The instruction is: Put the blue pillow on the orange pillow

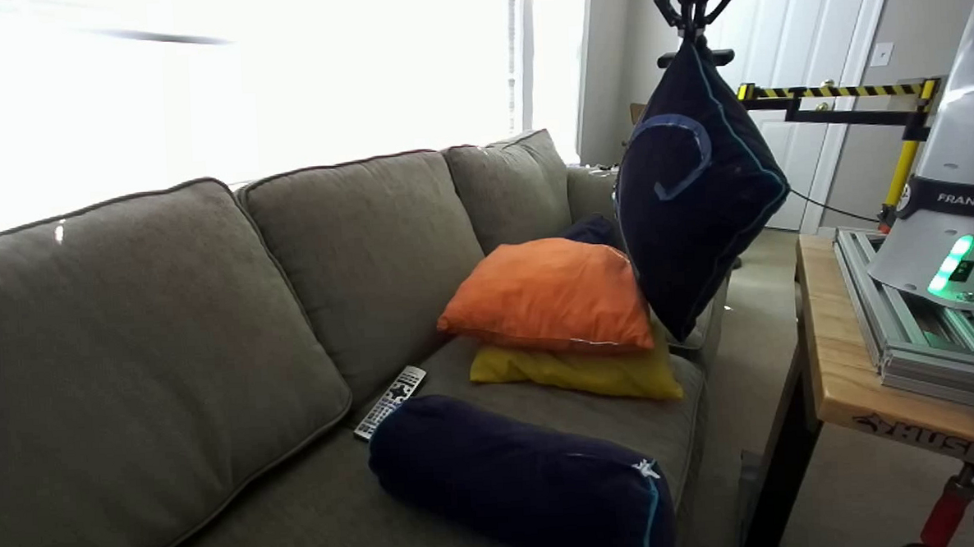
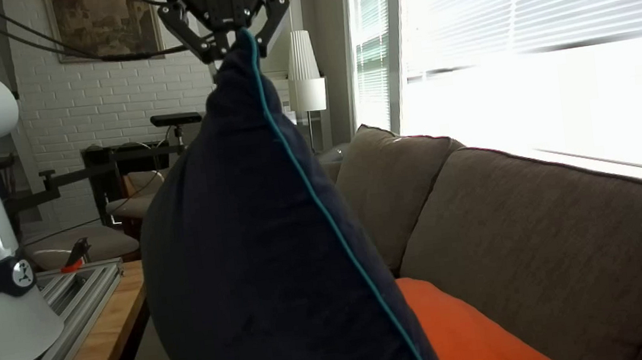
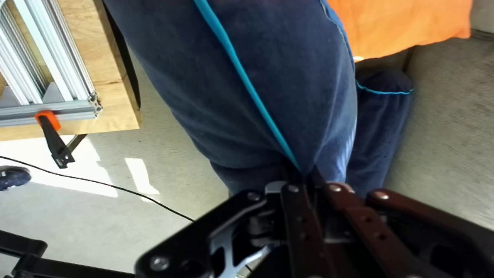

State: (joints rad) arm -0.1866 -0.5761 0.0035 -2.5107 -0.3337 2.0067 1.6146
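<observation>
The grey-brown sofa (image 1: pixel 361 221) is the giant here, and your landmark lies on its seat: the orange pillow (image 1: pixel 545 296). Across a gap of floor, well apart from that pillow, stands the wooden-topped desk (image 1: pixel 844 356).

Now the blue pillow (image 1: pixel 698 207), and it's airborne! It hangs by one corner, a tall diamond just beside the orange pillow, on the side toward the desk. Not on top yet, and you can't tell whether the two touch. In an exterior view its low tip dips beneath the orange pillow's crown, so you probably want height first, then the swing across; drag that tip and you could shove your target along. Expect soft, bulky, fairly light: nothing to break, little slip in that fabric, but plenty of sway, so go gently.

The orange pillow itself looks plump and yielding, a springy landing. Near it but apart lies the navy bolster (image 1: pixel 512 478), not your piece. Under it pokes the mustard-yellow pillow (image 1: pixel 574 374), so the stack may squash.

And the jaws, closed to a pinch, have the blue pillow's top corner (image 2: pixel 240 63) high above the orange pillow's level. A small, sound hold for carrying! Need a second take? Try mid-edge, along the teal piping (image 3: pixel 250 85), where a gathered fold should swing less.
</observation>
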